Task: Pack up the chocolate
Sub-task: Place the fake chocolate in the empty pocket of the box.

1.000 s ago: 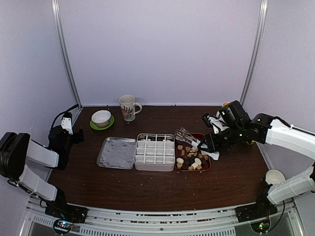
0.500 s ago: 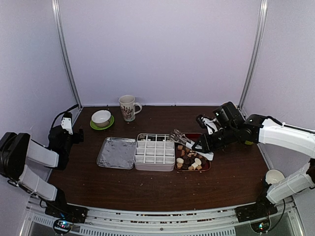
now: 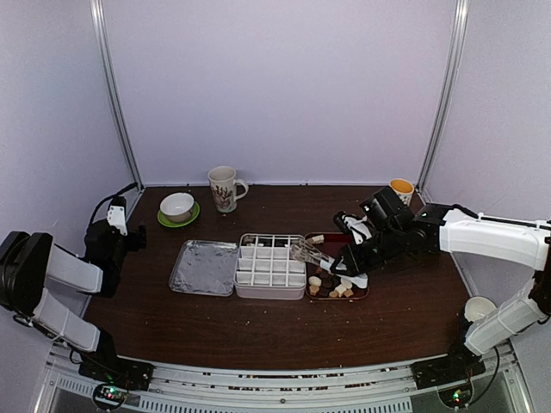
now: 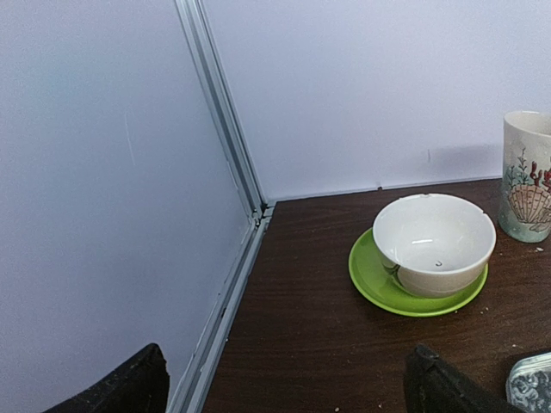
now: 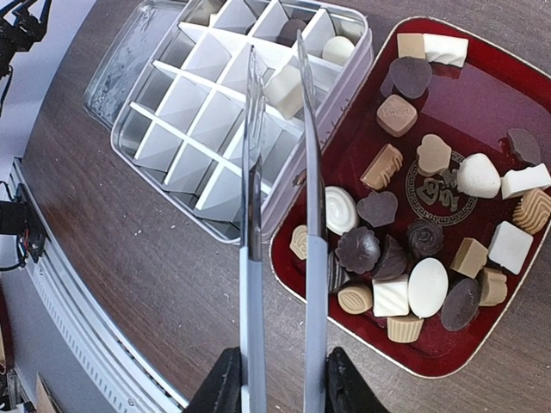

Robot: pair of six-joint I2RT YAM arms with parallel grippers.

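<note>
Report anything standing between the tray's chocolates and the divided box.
Nothing visible does. The tray lies right beside the box; only their own rims separate the chocolates from its compartments.

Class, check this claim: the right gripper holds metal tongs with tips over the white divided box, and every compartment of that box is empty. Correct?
Not entirely. The right gripper holds the tongs with tips over the divided box, but its compartments are not all empty: the right wrist view shows a few chocolate pieces, including a white cube, inside.
</note>
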